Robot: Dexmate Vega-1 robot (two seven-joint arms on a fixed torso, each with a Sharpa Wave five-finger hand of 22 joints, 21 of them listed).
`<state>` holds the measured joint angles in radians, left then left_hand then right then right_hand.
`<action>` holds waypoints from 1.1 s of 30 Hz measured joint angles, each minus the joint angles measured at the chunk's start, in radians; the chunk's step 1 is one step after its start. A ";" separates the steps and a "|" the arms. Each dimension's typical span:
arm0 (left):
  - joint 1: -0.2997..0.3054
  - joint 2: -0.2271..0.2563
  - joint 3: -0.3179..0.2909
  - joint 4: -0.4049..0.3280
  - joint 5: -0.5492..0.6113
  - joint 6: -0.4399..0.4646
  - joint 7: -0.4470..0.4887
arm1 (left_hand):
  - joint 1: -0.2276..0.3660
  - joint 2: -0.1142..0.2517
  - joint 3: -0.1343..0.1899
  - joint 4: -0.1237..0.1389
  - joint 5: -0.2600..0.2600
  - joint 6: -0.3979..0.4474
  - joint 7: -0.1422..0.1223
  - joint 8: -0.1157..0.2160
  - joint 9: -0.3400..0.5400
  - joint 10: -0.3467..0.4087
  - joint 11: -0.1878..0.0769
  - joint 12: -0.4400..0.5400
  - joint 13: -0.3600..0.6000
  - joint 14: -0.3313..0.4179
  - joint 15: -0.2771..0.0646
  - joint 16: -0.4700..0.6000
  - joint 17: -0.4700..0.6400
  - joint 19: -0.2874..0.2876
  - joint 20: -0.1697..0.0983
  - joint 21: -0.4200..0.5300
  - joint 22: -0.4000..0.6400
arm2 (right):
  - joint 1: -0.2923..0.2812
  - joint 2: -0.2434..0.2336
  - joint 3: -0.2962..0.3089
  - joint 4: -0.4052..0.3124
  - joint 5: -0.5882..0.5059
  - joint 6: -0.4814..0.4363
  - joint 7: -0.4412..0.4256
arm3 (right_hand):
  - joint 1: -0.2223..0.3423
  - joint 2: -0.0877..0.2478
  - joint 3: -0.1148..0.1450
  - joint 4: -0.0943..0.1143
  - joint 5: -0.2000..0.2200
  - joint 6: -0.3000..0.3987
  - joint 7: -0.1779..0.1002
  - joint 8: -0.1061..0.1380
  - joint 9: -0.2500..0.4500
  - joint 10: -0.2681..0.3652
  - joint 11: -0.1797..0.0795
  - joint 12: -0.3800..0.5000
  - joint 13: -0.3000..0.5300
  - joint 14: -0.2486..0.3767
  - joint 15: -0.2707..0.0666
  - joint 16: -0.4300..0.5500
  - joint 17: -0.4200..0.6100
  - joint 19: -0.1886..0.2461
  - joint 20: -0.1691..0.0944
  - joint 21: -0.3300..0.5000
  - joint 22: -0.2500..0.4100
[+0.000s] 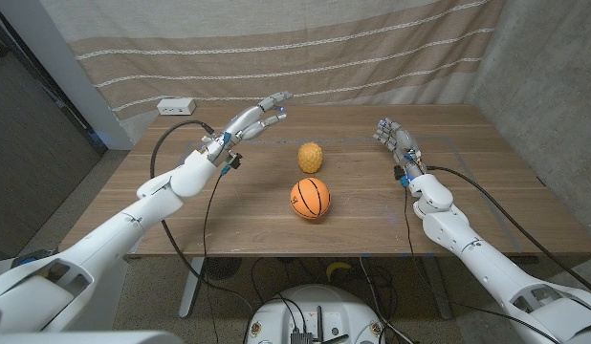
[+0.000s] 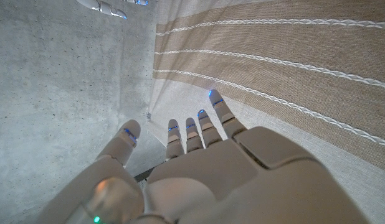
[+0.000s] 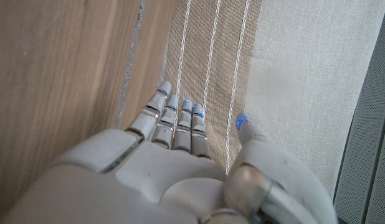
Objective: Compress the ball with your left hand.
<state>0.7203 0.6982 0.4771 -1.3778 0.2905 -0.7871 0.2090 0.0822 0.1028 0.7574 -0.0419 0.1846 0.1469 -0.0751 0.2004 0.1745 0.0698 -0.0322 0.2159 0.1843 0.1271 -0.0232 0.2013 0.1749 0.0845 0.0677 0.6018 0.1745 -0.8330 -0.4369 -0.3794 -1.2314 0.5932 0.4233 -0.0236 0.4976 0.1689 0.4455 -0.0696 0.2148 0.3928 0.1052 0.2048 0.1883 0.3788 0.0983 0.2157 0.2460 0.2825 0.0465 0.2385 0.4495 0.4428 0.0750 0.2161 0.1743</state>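
Basketball [image 1: 311,198] lies apart from left hand [image 1: 255,118], seemingly raised.

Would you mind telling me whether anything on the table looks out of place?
Nothing stands out: the basketball and the yellow textured ball sit apart on the wooden table, undamaged, both hands clear of them.

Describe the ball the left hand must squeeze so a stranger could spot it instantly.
On the wooden table, look near the middle, between the two robot arms. The basketball sits toward the front edge: orange with black seam lines. The yellow bumpy object just behind it is smaller and has no lines.
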 measured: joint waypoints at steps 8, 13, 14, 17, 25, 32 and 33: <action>-0.028 0.000 0.013 0.019 0.018 -0.052 -0.035 | 0.000 0.000 -0.004 -0.004 -0.004 0.000 0.000 0.000 0.005 0.000 0.000 0.000 0.000 0.000 0.000 0.000 0.000 0.003 0.003 0.000 0.000 | -0.013 0.000 0.001 -0.013 -0.006 0.007 -0.015 | 0.000 0.000 0.002 -0.004 0.000 0.005 0.005 0.000 0.000 0.000 0.000 0.000 0.000 0.000 0.000 0.000 0.000 0.000 0.000 0.000 0.000; -0.042 -0.001 0.018 0.029 0.021 -0.064 -0.044 | 0.000 0.000 -0.004 -0.004 -0.004 0.000 0.000 -0.005 0.005 0.002 -0.002 0.000 0.000 0.000 0.000 0.000 0.000 0.004 0.004 0.000 0.000 | -0.017 0.000 0.002 -0.017 -0.010 0.011 -0.024 | 0.000 0.000 0.002 -0.004 0.000 0.005 0.005 0.000 0.000 0.000 0.000 0.000 -0.005 0.000 0.000 0.000 0.000 0.000 0.000 0.000 0.000; -0.046 -0.002 0.021 0.033 0.026 -0.089 -0.065 | 0.000 0.000 -0.004 -0.004 -0.004 0.000 0.000 -0.005 0.005 0.002 -0.002 0.000 0.000 0.002 -0.002 0.000 0.000 0.004 0.004 -0.002 0.000 | -0.024 0.000 0.003 -0.026 -0.011 0.012 -0.027 | 0.000 0.000 0.002 -0.004 0.000 0.005 0.005 0.000 0.000 0.000 0.000 0.000 -0.005 0.000 0.000 0.000 0.000 0.000 0.000 0.000 0.000; -0.056 -0.004 0.025 0.041 0.027 -0.107 -0.082 | 0.000 0.000 -0.004 -0.004 -0.004 0.000 0.000 -0.005 0.005 0.002 -0.002 0.000 0.000 0.002 -0.002 0.000 0.000 0.004 0.004 -0.008 0.000 | -0.030 0.000 0.004 -0.031 -0.013 0.014 -0.032 | 0.000 0.000 0.002 -0.009 0.000 0.005 0.005 0.000 0.000 0.000 0.000 0.000 -0.005 0.000 0.000 0.000 0.000 0.000 0.000 0.000 0.000; -0.080 -0.013 0.038 0.064 0.027 -0.150 -0.123 | 0.000 0.000 -0.004 -0.004 -0.004 0.000 0.000 -0.005 0.005 0.002 -0.002 0.000 0.000 0.002 -0.002 0.000 0.000 0.004 0.004 -0.008 0.000 | -0.043 -0.001 0.004 -0.044 -0.019 0.020 -0.043 | 0.000 0.000 -0.001 -0.012 0.000 0.005 0.005 0.000 0.000 0.000 0.000 0.000 -0.005 0.000 0.000 0.000 0.000 0.000 0.000 0.000 0.000; -0.096 -0.019 0.048 0.076 0.018 -0.183 -0.168 | 0.000 0.000 -0.001 -0.007 -0.004 0.000 0.000 -0.008 0.005 0.002 -0.002 0.000 0.000 0.002 -0.002 0.000 0.000 0.004 0.004 -0.008 0.000 | -0.055 -0.001 0.005 -0.056 -0.026 0.029 -0.054 | 0.000 0.000 -0.001 -0.012 0.004 0.005 0.005 0.000 0.000 0.000 0.000 0.000 -0.005 0.000 0.000 0.000 0.000 0.000 0.000 0.000 0.000; -0.098 -0.019 0.049 0.077 0.017 -0.186 -0.172 | 0.000 0.000 -0.001 -0.007 -0.004 0.000 0.000 -0.008 0.005 0.002 -0.002 0.000 0.000 0.002 -0.002 0.000 0.000 0.004 0.004 -0.008 0.000 | -0.056 -0.001 0.005 -0.057 -0.027 0.030 -0.055 | 0.000 0.000 -0.001 -0.012 0.004 0.005 0.005 0.000 0.000 0.000 0.000 0.000 -0.005 0.000 0.000 0.000 0.000 0.000 0.000 0.000 0.000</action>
<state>0.6222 0.6791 0.5261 -1.3006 0.3073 -0.9727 0.0368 0.0821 0.1028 0.7565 -0.0491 0.1808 0.1467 -0.0749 0.1921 0.1794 0.0714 -0.0338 0.2159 0.1841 0.1289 -0.0250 0.2013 0.1746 0.0882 0.0714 0.5940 0.1745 -0.8892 -0.4378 -0.3740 -1.2886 0.5661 0.4534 -0.0789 0.4976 0.1688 0.4445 -0.0814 0.2185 0.3981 0.1106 0.2047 0.1882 0.3787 0.0982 0.2157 0.2414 0.2824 0.0465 0.2385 0.4498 0.4428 0.0750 0.2161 0.1743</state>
